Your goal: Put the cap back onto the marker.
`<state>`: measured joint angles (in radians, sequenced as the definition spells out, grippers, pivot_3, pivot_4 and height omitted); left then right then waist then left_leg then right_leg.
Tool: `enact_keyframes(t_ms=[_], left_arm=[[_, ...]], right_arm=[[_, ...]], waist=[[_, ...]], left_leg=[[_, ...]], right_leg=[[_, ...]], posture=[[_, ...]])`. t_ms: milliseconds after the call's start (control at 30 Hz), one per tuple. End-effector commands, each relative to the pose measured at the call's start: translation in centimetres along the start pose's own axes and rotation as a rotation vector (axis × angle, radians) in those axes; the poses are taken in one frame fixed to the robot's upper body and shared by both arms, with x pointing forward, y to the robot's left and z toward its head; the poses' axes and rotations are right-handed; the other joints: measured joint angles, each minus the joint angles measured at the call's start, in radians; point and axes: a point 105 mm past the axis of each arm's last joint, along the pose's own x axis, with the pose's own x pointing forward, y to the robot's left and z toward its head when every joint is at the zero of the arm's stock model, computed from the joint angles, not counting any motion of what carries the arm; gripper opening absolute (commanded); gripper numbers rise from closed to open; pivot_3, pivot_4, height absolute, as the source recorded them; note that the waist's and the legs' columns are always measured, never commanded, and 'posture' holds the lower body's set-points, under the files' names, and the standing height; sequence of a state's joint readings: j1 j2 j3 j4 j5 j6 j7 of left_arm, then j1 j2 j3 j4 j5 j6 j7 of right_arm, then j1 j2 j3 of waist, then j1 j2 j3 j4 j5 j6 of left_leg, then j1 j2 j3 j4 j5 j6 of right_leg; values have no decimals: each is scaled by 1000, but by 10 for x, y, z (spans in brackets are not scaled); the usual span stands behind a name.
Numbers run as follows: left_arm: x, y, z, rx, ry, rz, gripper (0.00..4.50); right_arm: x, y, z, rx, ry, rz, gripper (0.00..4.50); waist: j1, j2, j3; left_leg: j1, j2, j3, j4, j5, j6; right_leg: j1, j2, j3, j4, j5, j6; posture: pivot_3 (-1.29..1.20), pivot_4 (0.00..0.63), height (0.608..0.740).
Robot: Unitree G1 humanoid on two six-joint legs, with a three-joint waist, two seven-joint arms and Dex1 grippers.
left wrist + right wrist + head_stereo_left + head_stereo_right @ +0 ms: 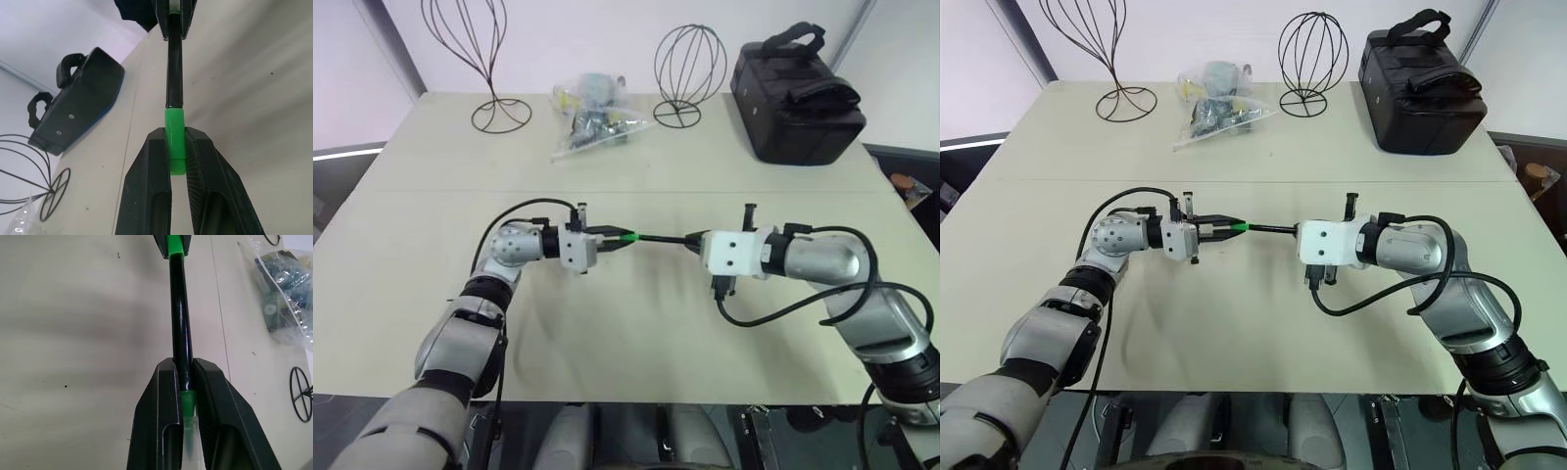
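Right at the middle, the left gripper [177, 161] has its 2 black fingers [149, 186] pinching the marker's rear end, a short bright green cylinder that sticks out past the fingertips; the right gripper [185, 382] has its own fingers [159, 416] clamped on the marker [179, 318], near its green tip, which sits between the pads; the black shaft runs straight from one gripper to the other, and its far end meets the cap — the clear cap sits on the tip, in line with the shaft, though how deep it is seated I cannot tell; from the head camera, cap [626, 238] and marker [661, 237] form 1 nearly level line held in the air above the bench [636, 333], the left gripper [612, 239] pointing toward the right one [690, 240], the 2 facing each other tip to tip; neither the cap nor the marker touches the bench surface.

Outward from there — at the far edge of the pale bench lies a clear plastic bag of small parts [592, 122]; to its left stands a wire stand [489, 59] with a tall looped top, to its right a second wire stand [688, 69] shaped like a round cage; at the far right corner sits a black bag [798, 98] with a handle on top.
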<state>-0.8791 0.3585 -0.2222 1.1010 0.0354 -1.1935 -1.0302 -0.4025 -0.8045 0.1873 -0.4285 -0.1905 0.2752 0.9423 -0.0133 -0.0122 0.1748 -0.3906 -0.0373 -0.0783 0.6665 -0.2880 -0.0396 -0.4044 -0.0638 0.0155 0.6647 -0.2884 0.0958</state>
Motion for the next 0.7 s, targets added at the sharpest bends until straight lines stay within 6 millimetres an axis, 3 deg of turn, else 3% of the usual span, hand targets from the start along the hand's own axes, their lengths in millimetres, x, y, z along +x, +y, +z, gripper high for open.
enact_keyframes(t_ms=[33,700], left_arm=[[13,5,15,88,-72,-12,0],[17,8,21,170,-84,54,0]], right_arm=[[2,3,29,-67,-104,7,22],[3,6,32,-33,-107,40,22]], waist=[[0,0,0],[1,0,0]], left_leg=[[0,0,0,0,0,0],[0,0,0,0,0,0]], right_leg=[[0,0,0,0,0,0],[0,0,0,0,0,0]], posture=[[0,150,740],[0,150,740]])
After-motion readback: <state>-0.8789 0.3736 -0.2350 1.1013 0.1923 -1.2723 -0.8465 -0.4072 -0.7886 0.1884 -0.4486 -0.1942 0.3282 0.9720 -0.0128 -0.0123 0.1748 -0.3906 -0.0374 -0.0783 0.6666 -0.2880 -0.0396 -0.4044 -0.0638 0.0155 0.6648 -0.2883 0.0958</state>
